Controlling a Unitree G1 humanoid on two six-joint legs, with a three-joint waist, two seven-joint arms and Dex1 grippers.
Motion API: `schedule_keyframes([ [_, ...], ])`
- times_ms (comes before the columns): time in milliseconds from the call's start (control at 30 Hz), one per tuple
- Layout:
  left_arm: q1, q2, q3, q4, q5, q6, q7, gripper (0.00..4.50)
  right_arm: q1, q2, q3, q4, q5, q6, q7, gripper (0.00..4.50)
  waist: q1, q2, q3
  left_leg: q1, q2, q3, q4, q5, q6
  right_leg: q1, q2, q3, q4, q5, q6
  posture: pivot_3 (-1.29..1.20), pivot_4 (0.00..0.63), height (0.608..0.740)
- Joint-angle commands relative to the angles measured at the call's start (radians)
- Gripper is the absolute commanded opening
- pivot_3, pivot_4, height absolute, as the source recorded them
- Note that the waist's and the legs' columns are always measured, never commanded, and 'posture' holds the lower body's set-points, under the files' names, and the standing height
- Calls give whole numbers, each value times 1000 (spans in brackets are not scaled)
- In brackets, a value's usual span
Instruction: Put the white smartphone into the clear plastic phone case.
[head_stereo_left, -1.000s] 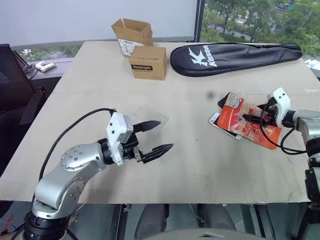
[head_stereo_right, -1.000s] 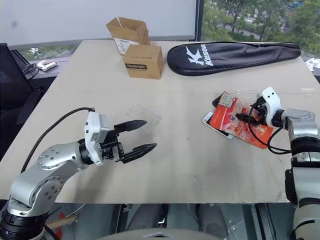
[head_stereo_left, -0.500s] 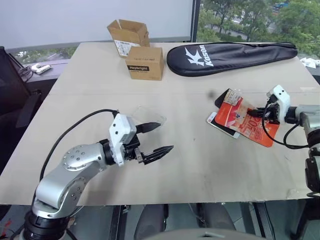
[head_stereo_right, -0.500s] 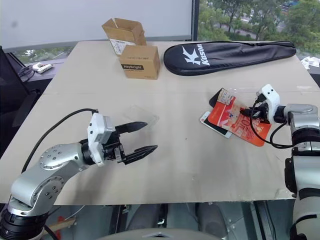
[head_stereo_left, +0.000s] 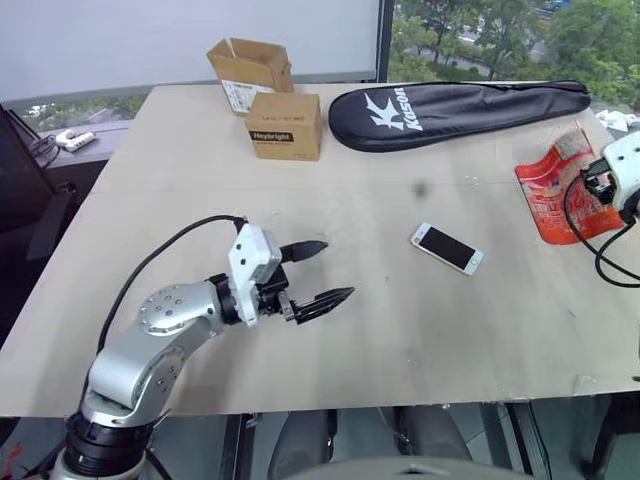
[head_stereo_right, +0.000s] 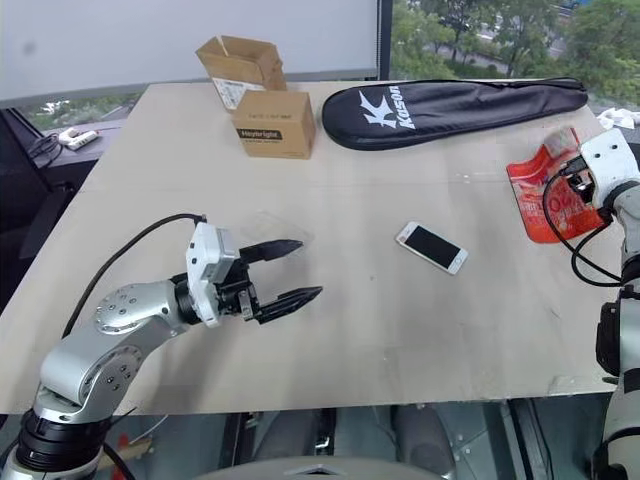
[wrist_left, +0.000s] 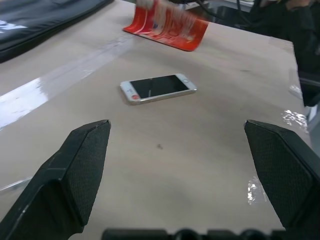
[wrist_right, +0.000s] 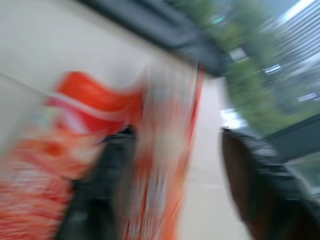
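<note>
The white smartphone (head_stereo_left: 447, 248) lies flat and screen up on the table, right of centre; the left wrist view has it ahead of the fingers (wrist_left: 157, 88). The clear plastic phone case (head_stereo_right: 282, 228) is a faint shell on the table just behind my left gripper (head_stereo_left: 336, 269). That gripper hovers level over the table, open and empty, pointing toward the phone. My right gripper (head_stereo_right: 568, 182) is raised at the table's right edge. Its fingers (wrist_right: 107, 185) stand apart in the blurred right wrist view, with an orange-red packet (head_stereo_left: 552, 185) tilted up against them.
Two brown cardboard boxes (head_stereo_left: 287, 125) stand at the back left, one open (head_stereo_left: 250, 68). A long black racket bag (head_stereo_left: 460, 103) lies across the back right. Bare tabletop (head_stereo_left: 380, 330) separates the left gripper from the phone.
My right gripper has swung up and to the right, carrying the orange-red packet off the phone, which now lies uncovered. The left gripper has stayed where it was, open.
</note>
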Motion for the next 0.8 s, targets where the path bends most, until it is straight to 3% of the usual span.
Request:
schedule_keyframes([
  [33,0,-1,11,-19,8,-24,-1,4500,-71,-45,5,-22,-41,-116,-122,4453,0,0,0,0,0,0,0,0,0,0,0,0,0,0,0,0,150,740],
  [133,8,-4,16,-8,23,-31,7,4500,-87,-12,-43,-19,30,-154,-7,4453,1,-1,0,0,0,1,0,0,0,0,0,0,0,0,1,0,150,740],
  [233,13,-12,15,21,65,-40,36,4500,-70,66,-144,-45,204,-110,315,4453,0,-2,0,0,1,1,0,0,0,1,1,0,-1,1,1,0,150,740],
  [333,12,-19,6,47,113,-57,61,4500,-23,105,-186,-117,306,-52,529,4453,5,-2,0,1,1,-2,0,0,0,1,1,0,0,1,2,0,150,740],
  [400,10,-22,5,102,170,-96,75,4500,114,142,-184,-351,446,127,760,4453,16,-2,0,0,1,-4,0,0,1,1,1,-1,0,1,2,0,150,740],
  [467,15,-1,26,168,201,-153,39,4500,280,149,-165,-629,553,309,867,4453,26,-1,0,-1,3,-7,-1,-1,1,1,0,-4,0,1,2,0,150,740],
  [600,-17,86,54,351,197,-245,-149,4500,584,147,-155,-1107,710,596,869,4453,40,-1,1,-1,4,-9,-5,-1,1,-1,-1,-6,0,1,1,0,150,740],
  [800,-239,106,-19,681,276,-392,-335,4500,848,195,-161,-1471,765,704,740,4453,40,-2,0,-1,1,-6,-5,-1,1,-2,1,-6,0,1,1,0,150,740],
])
